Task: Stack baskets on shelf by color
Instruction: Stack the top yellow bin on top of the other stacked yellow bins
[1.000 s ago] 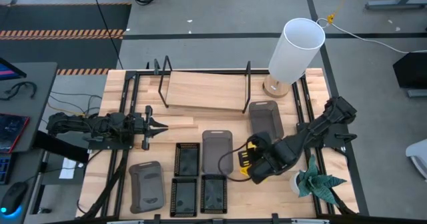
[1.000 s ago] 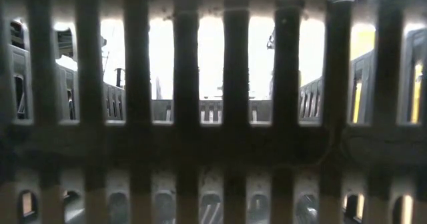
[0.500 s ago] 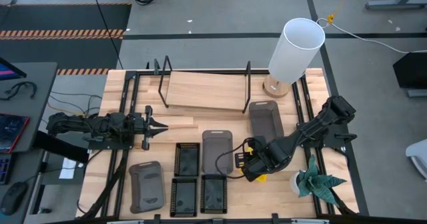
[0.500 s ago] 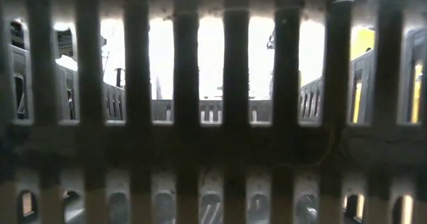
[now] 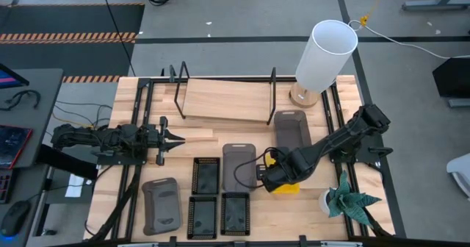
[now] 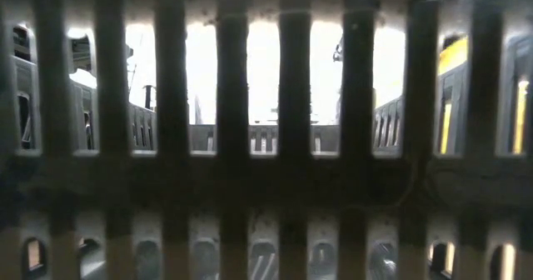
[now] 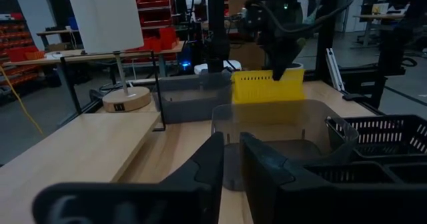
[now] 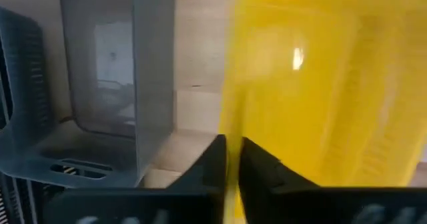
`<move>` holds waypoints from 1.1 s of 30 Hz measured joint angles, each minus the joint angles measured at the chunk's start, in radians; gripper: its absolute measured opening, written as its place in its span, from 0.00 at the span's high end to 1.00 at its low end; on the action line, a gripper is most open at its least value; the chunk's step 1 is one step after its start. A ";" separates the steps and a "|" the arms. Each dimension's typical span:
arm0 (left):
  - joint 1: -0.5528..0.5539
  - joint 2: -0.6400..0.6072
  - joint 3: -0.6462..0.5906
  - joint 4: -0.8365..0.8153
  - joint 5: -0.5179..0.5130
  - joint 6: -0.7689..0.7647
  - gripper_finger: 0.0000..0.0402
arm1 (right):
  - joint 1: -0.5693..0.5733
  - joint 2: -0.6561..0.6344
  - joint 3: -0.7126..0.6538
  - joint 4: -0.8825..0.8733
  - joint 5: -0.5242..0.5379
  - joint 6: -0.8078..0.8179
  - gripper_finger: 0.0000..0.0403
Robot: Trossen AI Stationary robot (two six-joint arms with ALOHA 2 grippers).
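The step in hand is a pick-up: the right gripper [image 5: 273, 175] sits low over the yellow basket [image 5: 286, 186] on the right half of the table, just right of the dark grey basket [image 5: 239, 162] at mid-table. In the right wrist view its two fingers [image 8: 217, 159] stand almost together with the yellow rim wall [image 8: 230, 117] pinched between them, so the gripper looks closed on that basket. From the left wrist view, whether the yellow basket [image 7: 267, 86] is fully clear of the tabletop is hard to say.

The shelf [image 5: 224, 102] stands at the far side of the table, its board bare (no basket of any colour is on it yet), with another grey basket [image 5: 291, 129] just off its right end. Black mesh baskets [image 5: 206, 176] lie in the near middle.

Next, I judge, the arm will set the yellow basket back on the table near the same spot, right of the mid-table grey basket, then let go of it.

The left gripper [image 5: 170, 138] waits at the left of the table, its fingers nearly together and holding nothing.
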State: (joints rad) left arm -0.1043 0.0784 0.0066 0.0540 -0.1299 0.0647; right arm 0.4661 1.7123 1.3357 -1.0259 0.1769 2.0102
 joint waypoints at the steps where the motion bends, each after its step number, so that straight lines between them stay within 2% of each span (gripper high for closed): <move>1: 0.000 0.000 0.000 0.000 0.000 0.000 0.86 | -0.006 0.000 0.001 -0.003 -0.008 -0.018 0.96; 4: 0.000 0.000 0.000 0.000 0.000 0.000 0.87 | -0.024 0.000 0.027 -0.053 -0.050 -0.043 0.96; 10: 0.000 0.000 0.000 0.000 0.000 0.000 0.86 | -0.039 0.000 0.085 -0.153 -0.052 -0.053 0.97; 33: 0.000 0.000 0.000 0.000 0.000 0.000 0.85 | -0.066 -0.005 0.102 -0.211 -0.145 -0.120 0.97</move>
State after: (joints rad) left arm -0.1043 0.0784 0.0067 0.0544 -0.1303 0.0647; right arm 0.4006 1.7069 1.4380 -1.2373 0.0316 1.8899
